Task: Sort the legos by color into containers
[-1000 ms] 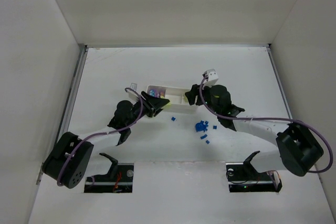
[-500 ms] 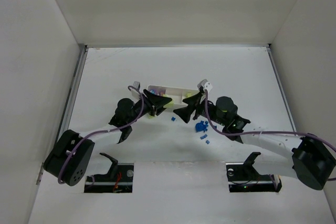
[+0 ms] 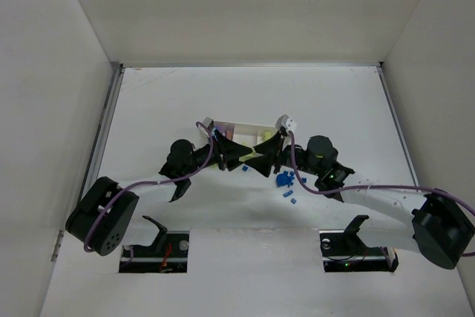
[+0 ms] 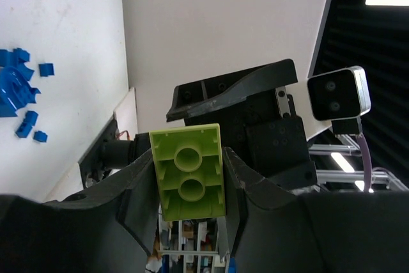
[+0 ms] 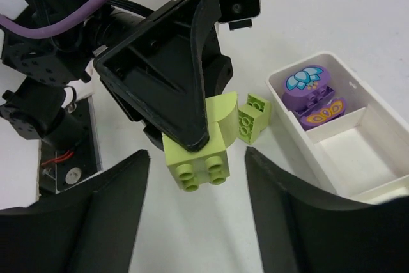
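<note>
My left gripper (image 4: 189, 177) is shut on a yellow-green lego (image 4: 188, 172), with its hollow underside facing the left wrist camera. In the right wrist view the same lego (image 5: 198, 148) hangs off the table, studs toward the lens. My right gripper (image 5: 195, 165) is open, its fingers on either side and apart from it. From above, the two grippers (image 3: 236, 155) (image 3: 262, 159) meet tip to tip just in front of the white tray (image 3: 245, 127). Two purple pieces (image 5: 310, 94) lie in the tray's end compartment. Several small blue legos (image 3: 283, 180) lie on the table beside my right arm.
A second yellow-green lego (image 5: 254, 117) lies on the table just outside the tray's corner. The tray's middle compartment (image 5: 348, 151) holds nothing. One blue lego (image 3: 243, 168) lies alone below the grippers. White walls enclose the table on three sides.
My right gripper has swung left from the tray's right end to face my left gripper. The left gripper has moved right and forward with the yellow-green lego.
</note>
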Controlling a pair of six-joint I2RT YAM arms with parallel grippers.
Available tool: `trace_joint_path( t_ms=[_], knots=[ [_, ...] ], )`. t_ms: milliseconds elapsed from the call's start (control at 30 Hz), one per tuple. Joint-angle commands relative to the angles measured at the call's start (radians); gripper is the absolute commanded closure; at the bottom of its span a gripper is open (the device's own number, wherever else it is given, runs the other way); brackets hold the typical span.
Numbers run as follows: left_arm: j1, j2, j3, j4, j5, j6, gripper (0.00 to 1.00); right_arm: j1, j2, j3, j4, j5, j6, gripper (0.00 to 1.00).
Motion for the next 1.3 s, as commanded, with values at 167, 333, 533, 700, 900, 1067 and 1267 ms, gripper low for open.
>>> trace_joint_path(
  t_ms=[167,333,533,700,900,1067,1267],
  knots=[
    [-0.012,-0.003,0.025,0.106,0.054,-0.03,0.8,-0.002,0.014,0.024,0.069,-0.041,-0.005,0.58],
    [-0.006,0.001,0.014,0.094,0.043,-0.021,0.74,-0.007,0.004,0.024,0.07,-0.042,0.007,0.67],
    [0.031,0.014,0.0,0.09,0.031,-0.004,0.57,-0.028,0.016,0.018,0.064,-0.019,0.01,0.68],
    [0.074,0.009,-0.009,0.08,0.048,0.018,0.46,-0.046,0.06,0.022,0.059,0.001,0.006,0.69],
    [0.115,-0.038,-0.018,0.018,0.062,0.054,0.57,-0.062,0.088,0.032,0.043,0.016,0.0,0.69],
    [0.099,-0.035,-0.001,-0.014,0.062,0.081,0.61,-0.057,0.1,0.036,0.043,0.019,0.0,0.68],
    [0.085,-0.031,0.005,-0.014,0.055,0.084,0.59,-0.057,0.109,0.042,0.035,0.025,0.0,0.68]
  ],
)
